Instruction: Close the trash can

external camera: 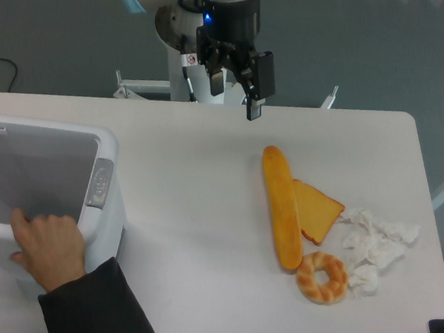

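No readable text anywhere. Small white tag (191,60) with red mark by robot base, behind end effector (233,89); too small to read. Faint lettering band on wrist body under blue light (207,18); illegible. Trash can (104,226), grey latch tab (99,183): no labels seen. Bench (189,179): no markings.
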Motion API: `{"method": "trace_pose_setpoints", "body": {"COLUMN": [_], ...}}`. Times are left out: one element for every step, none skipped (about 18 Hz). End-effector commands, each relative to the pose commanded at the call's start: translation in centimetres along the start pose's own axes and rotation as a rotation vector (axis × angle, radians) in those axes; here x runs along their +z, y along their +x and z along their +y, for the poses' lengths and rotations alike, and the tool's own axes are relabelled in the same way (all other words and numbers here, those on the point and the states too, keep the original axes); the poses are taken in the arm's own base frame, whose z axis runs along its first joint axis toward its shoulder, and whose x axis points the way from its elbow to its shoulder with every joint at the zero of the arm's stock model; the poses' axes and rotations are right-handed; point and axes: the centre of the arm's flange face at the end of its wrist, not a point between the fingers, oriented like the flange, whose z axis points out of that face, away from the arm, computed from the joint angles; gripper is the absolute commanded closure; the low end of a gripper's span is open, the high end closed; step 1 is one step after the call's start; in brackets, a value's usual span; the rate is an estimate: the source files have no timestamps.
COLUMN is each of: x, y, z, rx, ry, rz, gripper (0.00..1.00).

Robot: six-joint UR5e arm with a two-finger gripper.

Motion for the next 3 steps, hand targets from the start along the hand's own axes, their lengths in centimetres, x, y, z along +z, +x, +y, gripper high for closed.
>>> {"method": "trace_pose_setpoints", "body": {"x": [-0.01,0.06,0.05], "y": [0.04,0.04,0.02], "z": [-0.07,-0.14,-0.14], "rx": [0.001,0.003,0.003], "ry": [0.001,0.001,0.002], "rz": [0.0,0.0,-0.001], "gripper": [0.0,0.0,0.0]}}
